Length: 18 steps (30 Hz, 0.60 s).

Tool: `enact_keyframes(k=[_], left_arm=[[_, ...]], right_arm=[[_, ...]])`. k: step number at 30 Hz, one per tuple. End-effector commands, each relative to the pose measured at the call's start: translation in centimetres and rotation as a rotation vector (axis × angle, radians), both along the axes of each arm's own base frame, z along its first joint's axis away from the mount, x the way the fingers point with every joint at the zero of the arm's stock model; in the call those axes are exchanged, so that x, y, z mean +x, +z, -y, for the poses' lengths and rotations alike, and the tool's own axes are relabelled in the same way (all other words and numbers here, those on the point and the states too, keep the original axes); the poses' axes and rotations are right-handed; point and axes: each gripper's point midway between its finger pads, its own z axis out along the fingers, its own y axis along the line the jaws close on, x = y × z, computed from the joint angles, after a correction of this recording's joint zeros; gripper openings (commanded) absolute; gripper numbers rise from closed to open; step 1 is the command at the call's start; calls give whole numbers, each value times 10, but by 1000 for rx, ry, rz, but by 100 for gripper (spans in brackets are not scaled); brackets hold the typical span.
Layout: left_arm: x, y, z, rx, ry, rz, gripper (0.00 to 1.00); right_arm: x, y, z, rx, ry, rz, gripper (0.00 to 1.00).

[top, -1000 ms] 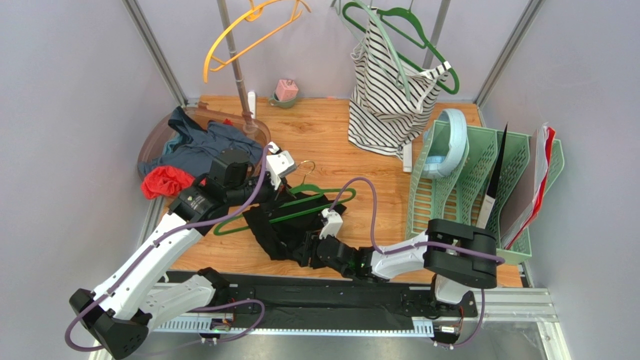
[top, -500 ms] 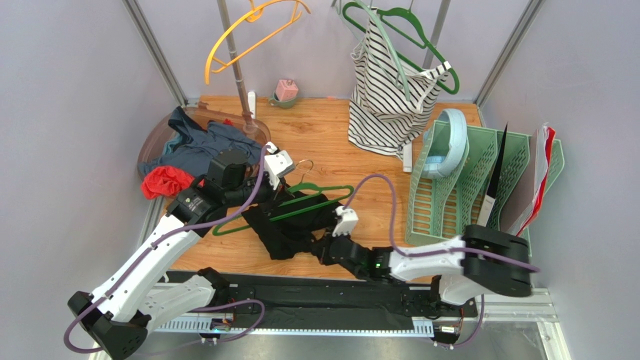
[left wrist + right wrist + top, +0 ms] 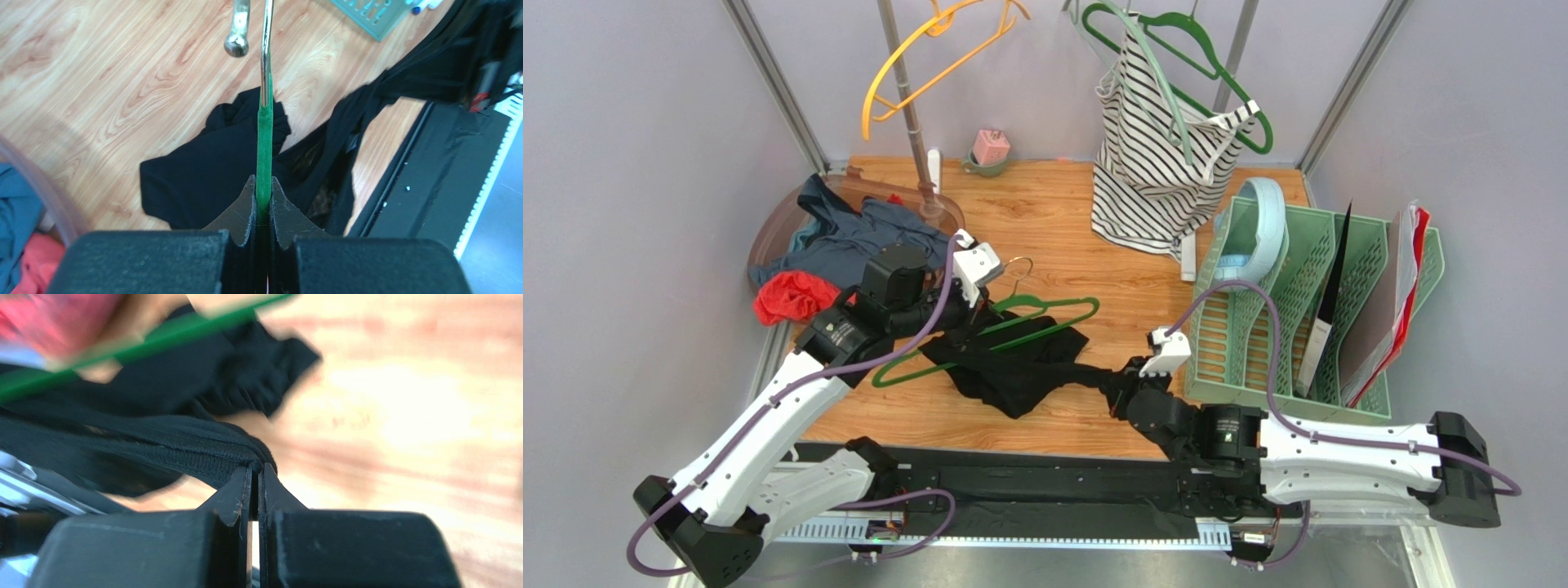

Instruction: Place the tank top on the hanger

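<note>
- The tank top (image 3: 1011,375) lies crumpled on the wooden table (image 3: 1063,227) at the centre of the top view, with one edge drawn out in a taut strip towards the lower right
- The hanger (image 3: 1053,316) lies slanted across the upper part of the tank top, its metal hook pointing to the upper part of the frame; whether any strap is around it cannot be told
- The left gripper (image 3: 263,191), at centre left of the top view, has its jaws closed tight on the green neck of the hanger just below the metal hook; the left wrist view shows the black cloth on the table beneath
- The right gripper (image 3: 255,473), at lower centre right of the top view, has its jaws pinched on the hem of the tank top, the fabric bunched at the tips and stretched away to the left of the right wrist view
- A blue-grey garment (image 3: 852,235) and a red cloth (image 3: 793,295) sit at the left edge of the table
- A striped top (image 3: 1151,153) hangs at upper centre right, a yellow hanger (image 3: 928,55) at upper left
- A green rack (image 3: 1308,306) stands at the right side
</note>
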Motion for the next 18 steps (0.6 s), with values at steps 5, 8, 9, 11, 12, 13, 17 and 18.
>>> enact_keyframes(k=[5,8,9,11,12,13,17,18], left_arm=[[-8,0,20,-36,-77,-25,0],[-9,0,21,-36,-81,-21,0],[-9,0,21,-36,-86,-22,0],[-10,0,23,-36,-93,-24,0],[-11,-2,24,-34,-97,-28,0],[-12,-2,24,-31,-101,-29,0],[-14,-3,27,-26,-111,-28,0],[-15,-4,27,-25,-113,-27,0]], right_arm=[[-43,-52,-5,-160,72,-136,42],[-41,-30,-10,-158,101,-85,60],[-40,-18,-19,-109,118,-62,61],[-36,-10,-21,-90,144,-17,63],[-35,-3,-28,-47,155,-7,63],[-33,-7,-28,-53,161,-11,64],[-35,-18,-43,-37,196,-33,64],[-35,-14,-51,-3,204,-30,65]])
